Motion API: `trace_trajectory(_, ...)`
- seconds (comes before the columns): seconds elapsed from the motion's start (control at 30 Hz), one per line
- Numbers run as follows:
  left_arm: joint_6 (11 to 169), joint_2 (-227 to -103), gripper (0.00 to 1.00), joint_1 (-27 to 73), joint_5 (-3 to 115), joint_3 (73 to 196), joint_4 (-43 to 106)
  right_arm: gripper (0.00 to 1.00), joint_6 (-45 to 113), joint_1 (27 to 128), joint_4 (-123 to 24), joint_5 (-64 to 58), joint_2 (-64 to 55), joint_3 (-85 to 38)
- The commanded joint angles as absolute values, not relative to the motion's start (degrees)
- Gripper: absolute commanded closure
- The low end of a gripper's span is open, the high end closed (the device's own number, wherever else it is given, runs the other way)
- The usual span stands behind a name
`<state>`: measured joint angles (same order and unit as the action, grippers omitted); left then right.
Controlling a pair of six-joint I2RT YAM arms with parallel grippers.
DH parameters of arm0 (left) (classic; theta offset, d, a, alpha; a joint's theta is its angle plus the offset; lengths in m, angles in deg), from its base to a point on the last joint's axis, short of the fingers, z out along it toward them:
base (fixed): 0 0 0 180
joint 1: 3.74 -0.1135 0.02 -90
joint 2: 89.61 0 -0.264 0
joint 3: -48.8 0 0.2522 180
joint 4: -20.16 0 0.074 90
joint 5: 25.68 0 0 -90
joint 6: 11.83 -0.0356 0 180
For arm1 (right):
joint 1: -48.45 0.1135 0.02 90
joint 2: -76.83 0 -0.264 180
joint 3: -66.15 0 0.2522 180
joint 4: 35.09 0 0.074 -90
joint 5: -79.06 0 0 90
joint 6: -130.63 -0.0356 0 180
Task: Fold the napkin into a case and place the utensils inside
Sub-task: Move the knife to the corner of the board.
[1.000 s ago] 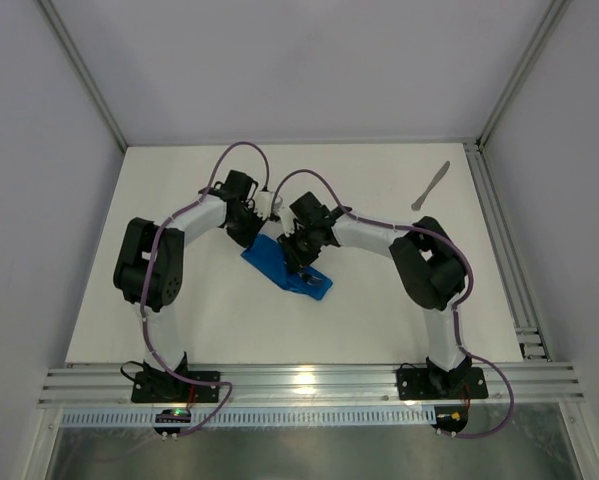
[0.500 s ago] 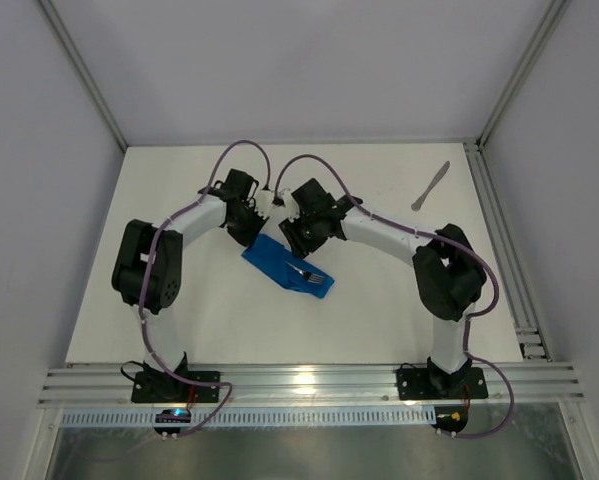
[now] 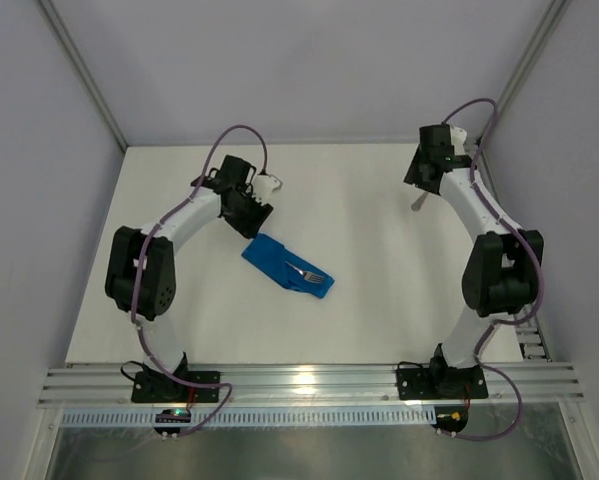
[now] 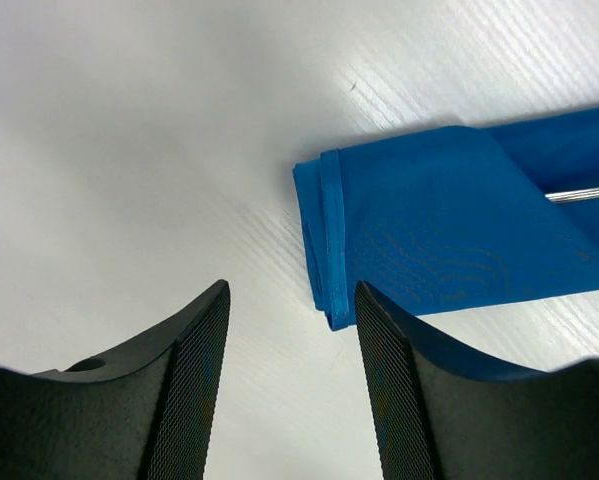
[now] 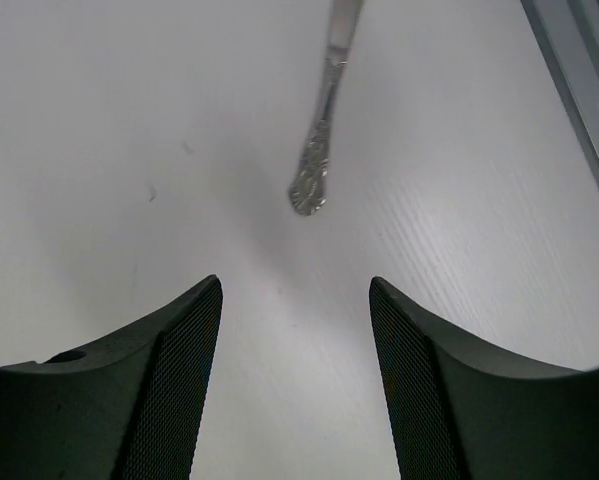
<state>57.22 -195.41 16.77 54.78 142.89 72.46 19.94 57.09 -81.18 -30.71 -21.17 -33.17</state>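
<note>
Blue case [image 3: 275, 258] with fork [image 3: 308, 271]; knife [image 5: 323, 120] apart

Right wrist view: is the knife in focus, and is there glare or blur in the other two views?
Right wrist: the knife handle is blurred by motion, with a faint soft shadow beside its end, and the grain of the table shows. Left wrist: the case is crisp, while the far table surface washes out pale. Top external: sharp overall, with one glare spot on the near rail.

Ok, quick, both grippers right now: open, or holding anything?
Left gripper: open, empty, beside the case.
Right gripper: open, empty, near the knife.
</note>
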Motion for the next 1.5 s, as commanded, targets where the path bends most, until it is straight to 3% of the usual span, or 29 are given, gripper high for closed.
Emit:
trace_trajectory(0.0, 58.75, -191.92, 0.44, 16.92, 54.39, 147.19, 75.75, 0.36, 10.58, 52.07, -83.83, -33.62, -28.53, -36.99)
trace_trajectory(0.33, 57.78, -189.36, 0.43, 16.92, 53.77, 146.49, 77.34, 0.38, 7.84, 49.33, -102.1, -37.03, -59.21, -69.22)
trace_trajectory(0.6, 56.64, -188.4, 0.43, 16.92, 53.78, 145.88, 77.51, 0.39, 7.06, 44.85, -103.51, -28.97, -64.76, -72.25)
trace_trajectory(0.7, 56.72, -188.22, 0.43, 16.92, 53.34, 146.23, 77.69, 0.46, 7.75, 43.09, -104.65, -23.45, -66.08, -71.01)
trace_trajectory(0.73, 56.9, -187.96, 0.43, 16.92, 53.16, 146.4, 77.77, 0.56, 9.15, 43.0, -104.66, -22.47, -67.13, -71.27)
trace_trajectory(0.83, 56.99, -187.43, 0.43, 16.92, 52.54, 146.93, 78.21, 0.6, 9.34, 43.09, -104.57, -21.67, -66.53, -69.71)
trace_trajectory(0.9, 56.99, -187.08, 0.43, 16.92, 52.46, 146.93, 78.3, 0.73, 9.69, 43.09, -103.87, -20.97, -66.43, -69.08)
trace_trajectory(0.97, 56.99, -186.38, 0.43, 16.92, 52.37, 146.84, 78.48, 0.96, 10.47, 43.0, -104.3, -19.65, -66.96, -68.99)
trace_trajectory(1.0, 56.99, -186.12, 0.43, 16.83, 51.93, 146.84, 78.57, 0.96, 10.74, 42.91, -104.48, -19.38, -66.87, -68.99)
trace_trajectory(1.1, 56.72, -185.15, 0.44, 16.91, 49.92, 146.93, 79.97, 0.96, 10.92, 43.0, -98.35, -19.47, -61.01, -61.55)
trace_trajectory(1.3, 57.16, -184.0, 0.47, 17.09, 41.66, 148.42, 85.42, 0.96, 7.32, 43.35, -75.68, -17.89, -38.51, -24.95)
trace_trajectory(1.47, 58.57, -183.74, 0.47, 22.09, 39.97, 147.29, 85.43, 0.96, 3.28, 48.09, -62.57, -16.48, -24.36, -5.38)
